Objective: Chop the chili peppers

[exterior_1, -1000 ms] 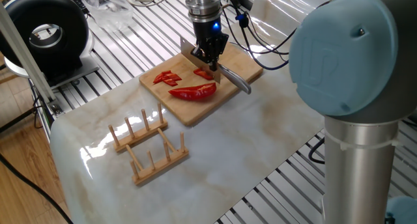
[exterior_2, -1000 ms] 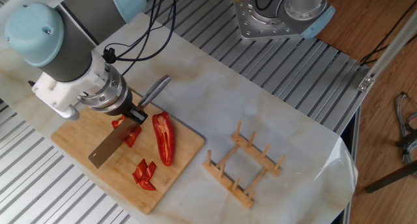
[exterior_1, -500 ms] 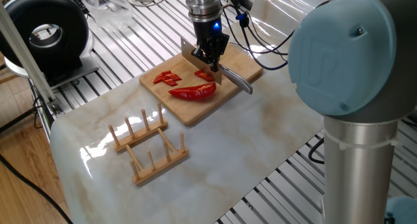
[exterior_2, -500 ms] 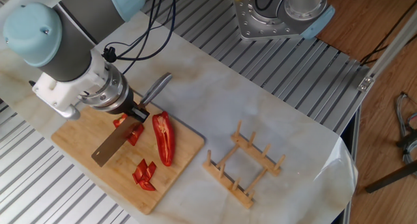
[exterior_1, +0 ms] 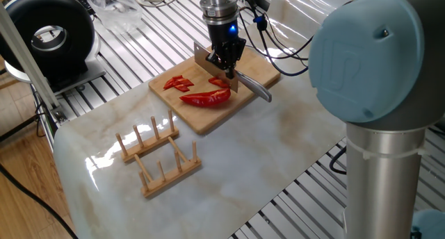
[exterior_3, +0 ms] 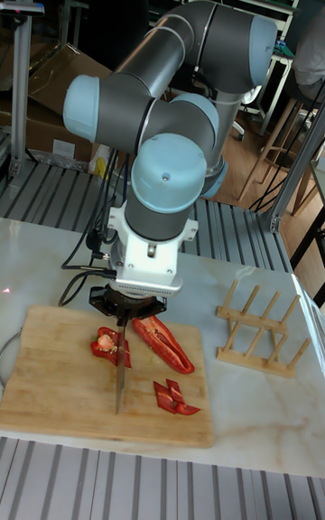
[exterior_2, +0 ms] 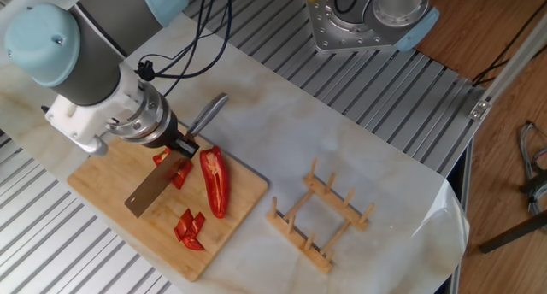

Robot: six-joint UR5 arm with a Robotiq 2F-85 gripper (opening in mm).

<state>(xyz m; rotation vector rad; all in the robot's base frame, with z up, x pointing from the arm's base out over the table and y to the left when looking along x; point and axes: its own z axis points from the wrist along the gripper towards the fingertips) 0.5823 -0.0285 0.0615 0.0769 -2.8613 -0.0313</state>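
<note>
On the wooden cutting board lie the chili peppers: a long red half, a cluster of small cut pieces, and a partly cut piece under the blade. My gripper is shut on a knife, gripping it where the blade meets the grey handle. The blade stands edge-down over the partly cut piece, beside the long half.
A wooden dish rack stands on the marble top beyond the board. A black round device sits at the far left corner. Cables trail behind the arm. My base is mounted at the table's edge.
The gripper and knife have shifted slightly with the partly cut pepper piece, toward the long half. The other peppers lie where they were.
</note>
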